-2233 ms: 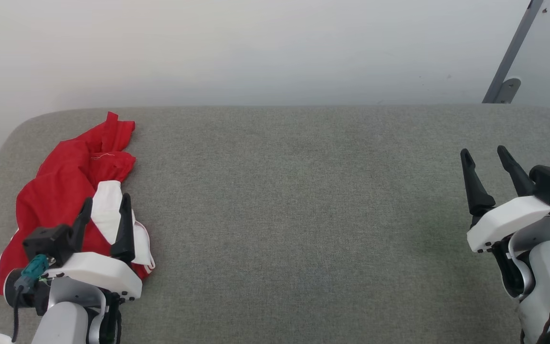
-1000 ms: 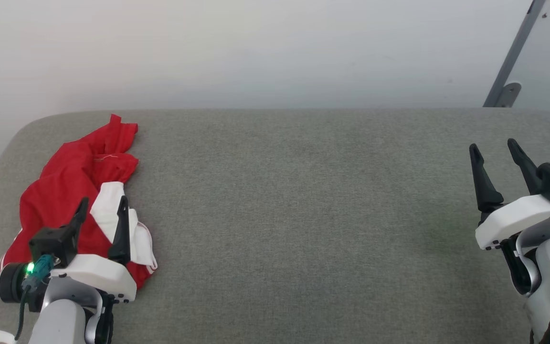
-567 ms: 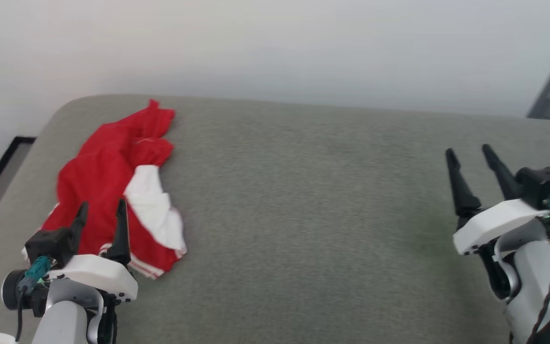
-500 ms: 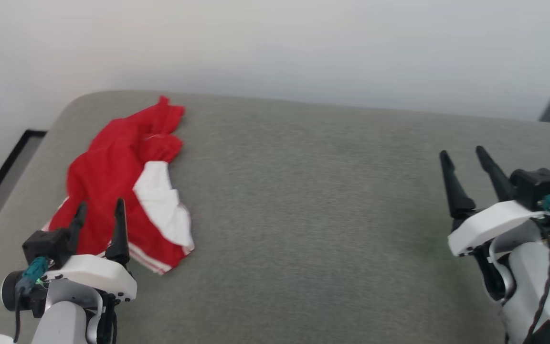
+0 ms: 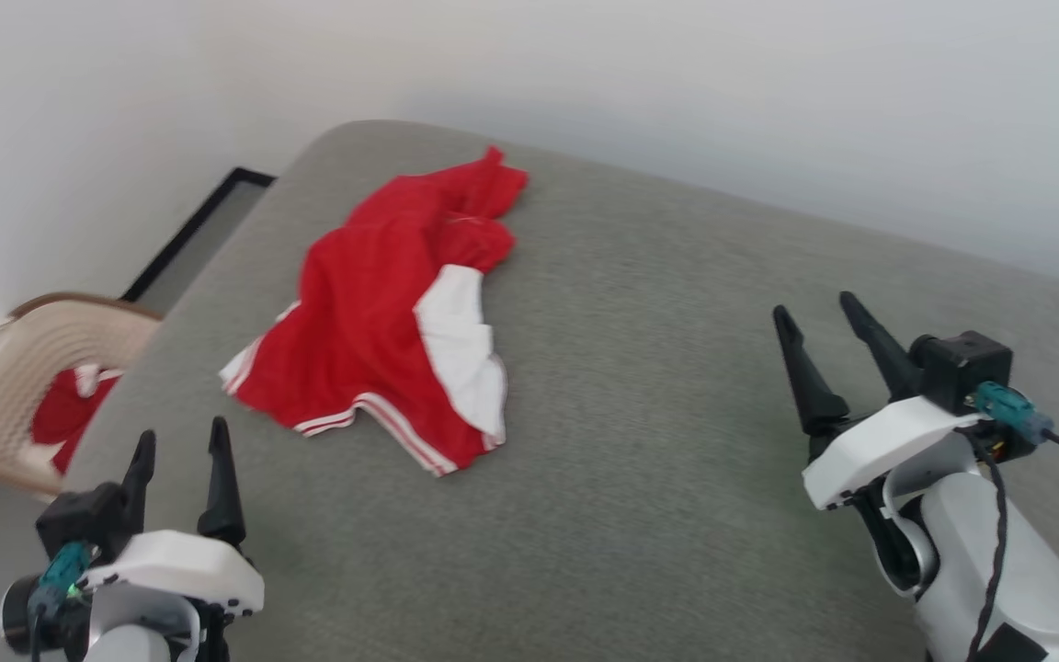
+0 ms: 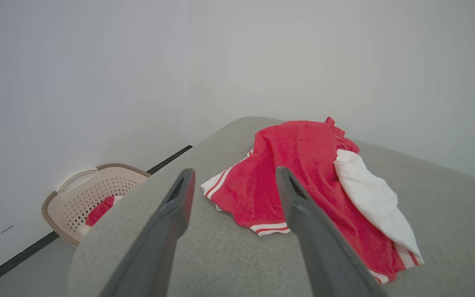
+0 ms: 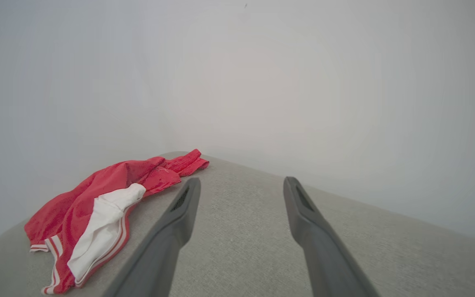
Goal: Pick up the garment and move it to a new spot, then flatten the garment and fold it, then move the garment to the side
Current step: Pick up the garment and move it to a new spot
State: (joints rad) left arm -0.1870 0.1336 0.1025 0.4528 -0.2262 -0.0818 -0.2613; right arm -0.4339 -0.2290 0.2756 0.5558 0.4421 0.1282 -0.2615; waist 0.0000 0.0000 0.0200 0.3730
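The left claw (image 5: 180, 434) is picked up at the lower left of the head view. Its two dark fingers are spread apart with nothing caught between them: released, and poised over the near-left corner of the grey fabric worktop (image 5: 677, 414). In the left wrist view, the nearest striped hem of the garment (image 5: 373, 313) is framed in the gap between those fingers, and no contact is made.

Over on the other side, the right claw (image 5: 813, 306) is likewise held wide and empty. Its fingers are pointed away over bare grey surface, well apart from the garment.

Moving outward, the garment is found lying crumpled on the far-left part of the worktop, near its rounded corner, untouched by either claw. Bright red cloth is bunched toward the far end. A white panel (image 5: 456, 340) is folded along its right side, and thin white stripes (image 5: 392, 425) are shown along the near hems.

Past the worktop's left edge, down on the floor (image 5: 203, 257), a beige perforated basket (image 5: 15, 368) is spotted. Another red-and-white piece of cloth (image 5: 61, 414) is seen lying inside it. A black strip (image 5: 185, 232) is seen along the foot of the pale wall (image 5: 677, 92).
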